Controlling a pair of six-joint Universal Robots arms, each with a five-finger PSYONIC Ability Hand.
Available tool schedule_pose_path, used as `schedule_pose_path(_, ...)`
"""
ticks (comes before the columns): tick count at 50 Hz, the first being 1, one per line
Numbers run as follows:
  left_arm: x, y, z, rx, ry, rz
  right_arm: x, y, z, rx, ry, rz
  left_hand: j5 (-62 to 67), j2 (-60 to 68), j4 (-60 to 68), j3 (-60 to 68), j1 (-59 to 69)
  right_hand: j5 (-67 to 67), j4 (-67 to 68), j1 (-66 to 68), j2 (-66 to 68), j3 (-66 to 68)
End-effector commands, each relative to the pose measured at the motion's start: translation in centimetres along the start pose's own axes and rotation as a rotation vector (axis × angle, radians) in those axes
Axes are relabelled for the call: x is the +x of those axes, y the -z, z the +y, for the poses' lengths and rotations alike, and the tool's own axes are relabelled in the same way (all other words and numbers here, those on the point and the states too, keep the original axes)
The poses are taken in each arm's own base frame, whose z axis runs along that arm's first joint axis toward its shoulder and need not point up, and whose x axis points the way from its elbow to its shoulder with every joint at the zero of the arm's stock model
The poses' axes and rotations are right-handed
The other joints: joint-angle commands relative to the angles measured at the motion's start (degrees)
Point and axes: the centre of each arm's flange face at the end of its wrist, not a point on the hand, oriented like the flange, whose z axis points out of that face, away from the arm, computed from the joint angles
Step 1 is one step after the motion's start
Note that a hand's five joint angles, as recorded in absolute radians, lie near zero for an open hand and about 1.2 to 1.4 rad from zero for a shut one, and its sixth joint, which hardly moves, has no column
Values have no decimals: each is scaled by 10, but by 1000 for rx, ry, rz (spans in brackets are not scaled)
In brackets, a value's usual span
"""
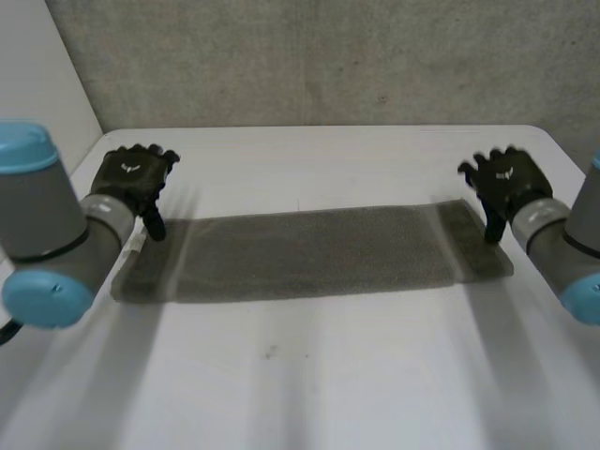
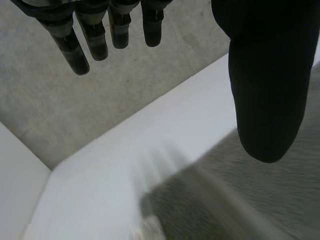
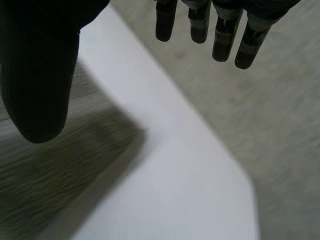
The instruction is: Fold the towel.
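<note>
A grey towel lies flat across the white table as a long narrow strip. My left hand hovers over the towel's far left corner, fingers straight and thumb spread, holding nothing; that corner lies below the thumb. My right hand hovers over the far right corner, fingers straight and thumb apart, empty. The towel's right corner sits under that thumb.
A grey concrete wall stands behind the table's far edge. Bare white tabletop stretches in front of the towel. A small white tag shows at the towel's left edge.
</note>
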Motion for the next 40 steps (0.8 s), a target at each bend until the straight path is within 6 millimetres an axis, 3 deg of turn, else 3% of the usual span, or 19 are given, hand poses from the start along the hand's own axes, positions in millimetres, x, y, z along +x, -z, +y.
schedule_pose_path(1,9,38,29,-48,44,19,-12,26,37,-191,-64,-95,-18,5,3,4,0,78,97,84,99,99)
schedule_pose_path(4,14,43,41,-45,46,21,-12,24,43,-185,-67,-91,-18,5,3,4,0,94,113,100,114,115)
schedule_pose_path(9,16,45,47,-34,46,22,-7,10,63,-112,-72,-52,-18,5,3,4,0,295,314,301,316,316)
schedule_pose_path(17,16,44,46,-25,46,19,-6,-3,81,-117,-82,-54,-18,5,3,4,0,354,373,360,375,375)
schedule_pose_path(31,19,46,48,-33,44,27,-3,-6,85,-114,-91,-58,-18,5,3,4,0,406,426,413,427,428)
schedule_pose_path(33,19,47,48,-34,44,28,-3,-6,85,-106,-95,-69,-18,5,3,4,0,548,568,555,569,570)
schedule_pose_path(34,19,47,48,-34,44,29,-3,-6,85,-106,-95,-69,-18,5,3,4,0,549,569,556,570,571)
schedule_pose_path(35,19,47,48,-34,44,29,0,-7,85,-100,-101,-67,-18,5,3,4,0,674,693,680,695,696)
schedule_pose_path(40,20,47,48,-35,43,33,13,-8,86,-101,-131,-33,-18,5,3,4,0,680,699,686,701,701)
